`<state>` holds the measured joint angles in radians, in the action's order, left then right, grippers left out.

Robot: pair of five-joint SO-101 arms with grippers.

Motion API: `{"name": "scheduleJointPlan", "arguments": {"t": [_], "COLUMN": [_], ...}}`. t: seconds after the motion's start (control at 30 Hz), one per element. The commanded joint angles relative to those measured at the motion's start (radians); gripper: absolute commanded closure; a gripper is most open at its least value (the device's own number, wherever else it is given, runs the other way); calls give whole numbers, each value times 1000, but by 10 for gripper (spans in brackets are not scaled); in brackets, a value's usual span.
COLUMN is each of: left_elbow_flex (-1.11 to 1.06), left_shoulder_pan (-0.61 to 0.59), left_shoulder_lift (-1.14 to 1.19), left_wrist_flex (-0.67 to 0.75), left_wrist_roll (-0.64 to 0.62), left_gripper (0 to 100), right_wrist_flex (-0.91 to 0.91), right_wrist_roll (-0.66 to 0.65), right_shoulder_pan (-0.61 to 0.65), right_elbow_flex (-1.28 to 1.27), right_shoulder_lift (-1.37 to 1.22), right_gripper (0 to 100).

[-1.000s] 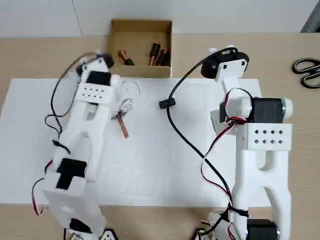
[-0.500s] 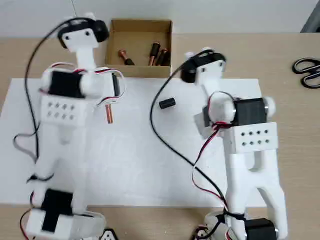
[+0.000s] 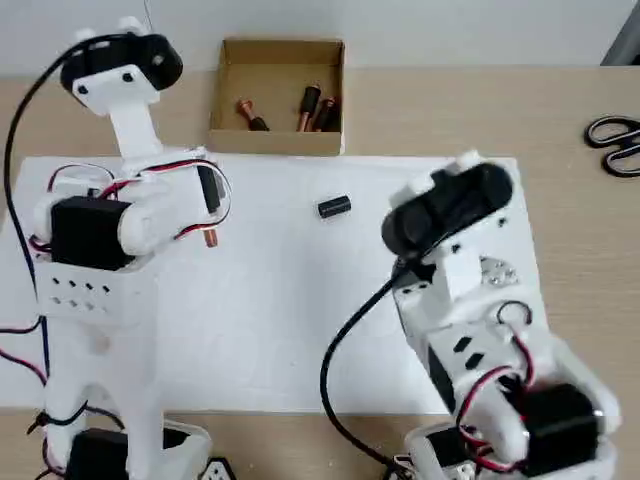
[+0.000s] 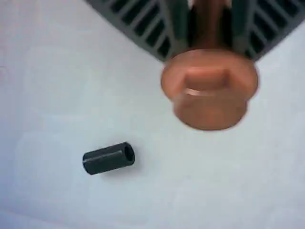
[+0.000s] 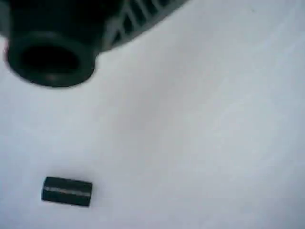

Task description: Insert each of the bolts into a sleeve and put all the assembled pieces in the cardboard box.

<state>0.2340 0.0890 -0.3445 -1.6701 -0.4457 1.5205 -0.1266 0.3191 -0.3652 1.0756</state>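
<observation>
- Two black sleeves in play. The loose sleeve (image 3: 334, 207) lies on its side on the white sheet (image 3: 280, 330), centre of the high view, a little below the cardboard box (image 3: 278, 143).
- Held sleeve (image 5: 50, 57): the right wrist view has it end-on, open bore toward the camera, clamped in the right gripper (image 5: 62, 28). One ribbed finger (image 5: 138, 14) runs alongside it. The same view has the loose sleeve flat on the sheet, well apart from the held one.
- Left gripper (image 4: 209, 28) is closed on the copper bolt (image 4: 209, 88). The left wrist view has dark ribbed fingers either side of the shank and the flanged head toward the camera, with the loose sleeve on the sheet beyond.
- High view places that bolt left of centre, hanging under the left arm's wrist, well left of the loose sleeve.
- High view has the right arm at lower right of frame, its black camera housing (image 3: 445, 205) right of the loose sleeve.
- Box sits top centre on the wooden table (image 3: 560, 100), at the sheet's upper edge. Three assembled pieces (image 3: 308, 105) are inside: one at left, two side by side at right.
- Scissors (image 3: 615, 145) at the right edge of the frame, well apart from the rest.
</observation>
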Motion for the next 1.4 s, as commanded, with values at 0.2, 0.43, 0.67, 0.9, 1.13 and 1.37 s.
{"name": "scheduleJointPlan", "arguments": {"t": [0.2, 0.43, 0.67, 0.9, 1.13, 1.37], "left_elbow_flex": [-309, -524, -694, -762, -820, -969], "left_shoulder_pan": [155, 164, 285, 344, 370, 411], "left_shoulder_lift": [-180, -311, -434, -502, -509, -514], "left_wrist_flex": [315, 565, 727, 767, 853, 1049], "left_wrist_roll": [-66, -66, -63, -63, -8, 81], "left_gripper": [994, 994, 994, 994, 994, 994], "right_wrist_flex": [-417, -553, -750, -823, -855, -903], "right_wrist_roll": [15, 15, 147, 245, 293, 293], "right_shoulder_pan": [24, 74, 74, 77, 176, 229], "right_elbow_flex": [-525, -872, -1112, -1192, -1198, -1215], "right_shoulder_lift": [312, 573, 707, 740, 739, 737], "right_gripper": [995, 995, 995, 995, 995, 995]}}
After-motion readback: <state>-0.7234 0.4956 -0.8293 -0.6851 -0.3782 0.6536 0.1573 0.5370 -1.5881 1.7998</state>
